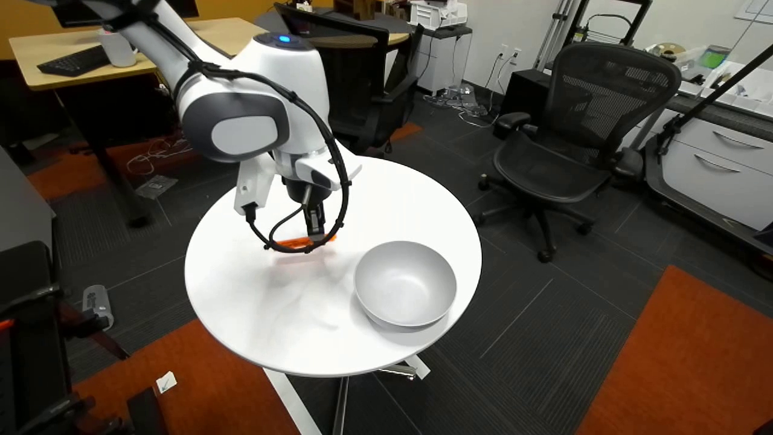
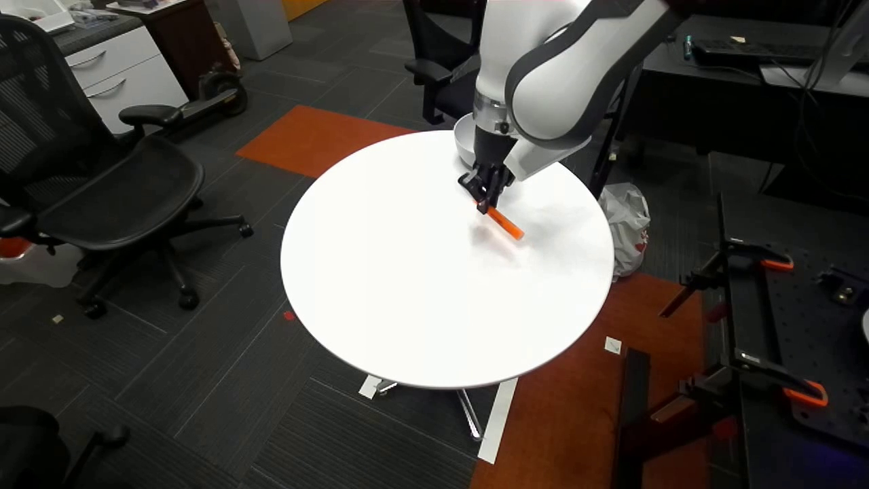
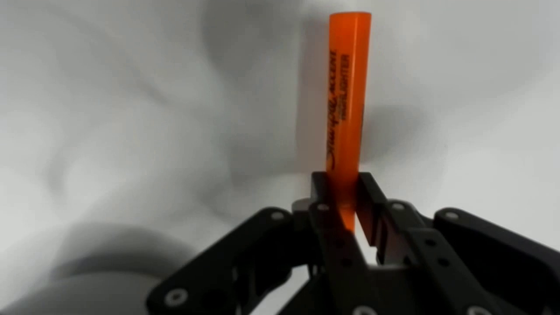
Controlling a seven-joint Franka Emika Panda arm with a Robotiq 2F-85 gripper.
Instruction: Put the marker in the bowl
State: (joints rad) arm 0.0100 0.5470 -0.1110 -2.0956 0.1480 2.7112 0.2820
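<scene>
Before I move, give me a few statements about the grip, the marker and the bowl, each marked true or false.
1. The fingers grip the marker. True.
2. The marker lies inside the bowl. False: it is outside the bowl, between the fingers.
3. The bowl stands near the edge of the round white table. True.
4. The bowl is upside down. False: its opening faces up.
5. In an exterior view, the robot arm hides part of the bowl. True.
</scene>
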